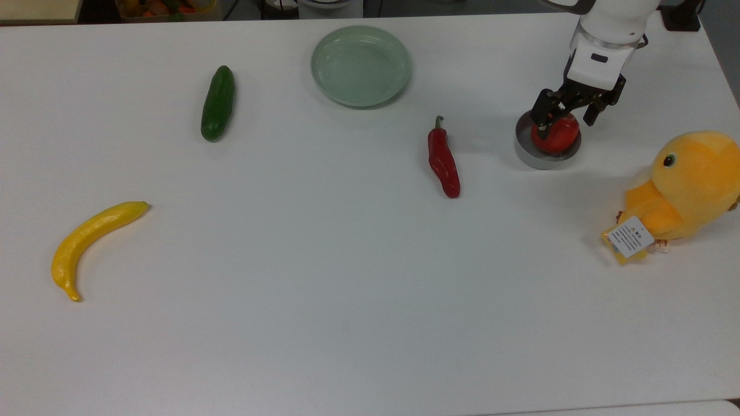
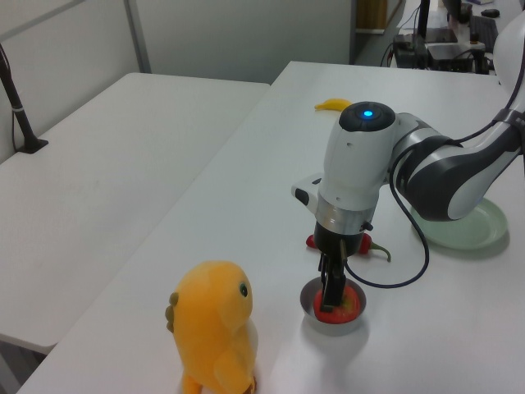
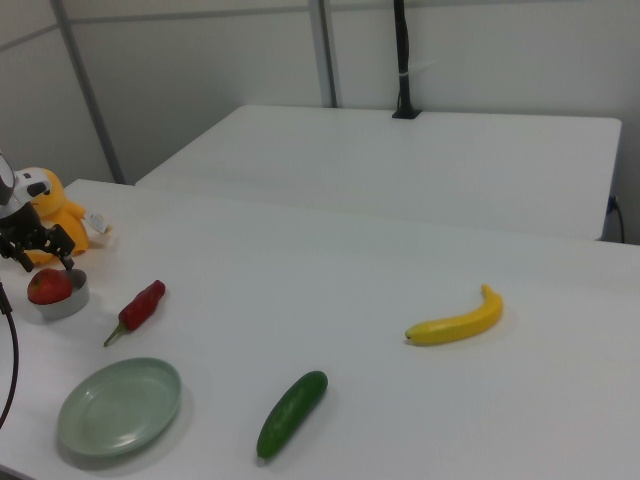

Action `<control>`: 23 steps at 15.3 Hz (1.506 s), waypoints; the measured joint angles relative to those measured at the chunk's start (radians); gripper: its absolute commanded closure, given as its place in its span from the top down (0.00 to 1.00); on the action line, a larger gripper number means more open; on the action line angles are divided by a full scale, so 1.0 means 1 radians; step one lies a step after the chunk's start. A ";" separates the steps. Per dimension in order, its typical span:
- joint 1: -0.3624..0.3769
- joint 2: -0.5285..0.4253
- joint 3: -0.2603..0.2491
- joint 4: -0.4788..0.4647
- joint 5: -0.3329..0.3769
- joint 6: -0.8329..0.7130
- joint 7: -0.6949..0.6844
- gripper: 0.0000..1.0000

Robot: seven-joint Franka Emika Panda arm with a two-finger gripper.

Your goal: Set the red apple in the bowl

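The red apple rests inside the small grey bowl at the top view's right. My gripper hangs straight down over it, open, with one finger on each side of the apple's upper half and a gap showing at the right finger. In the left view the gripper reaches into the bowl with the apple beside its fingers. The right view has the apple sitting in the bowl under the gripper.
A yellow plush duck sits just right of the bowl in the top view. A red chili pepper lies to the bowl's left, a pale green dish further back, then a cucumber and a banana far left.
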 measured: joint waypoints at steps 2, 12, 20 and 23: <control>-0.002 0.000 0.000 0.002 -0.009 0.000 0.000 1.00; -0.079 -0.082 -0.003 0.032 -0.016 -0.195 0.088 1.00; -0.161 -0.373 -0.372 -0.048 0.235 -0.390 -0.149 1.00; -0.269 -0.451 -0.448 -0.079 0.352 -0.407 -0.265 1.00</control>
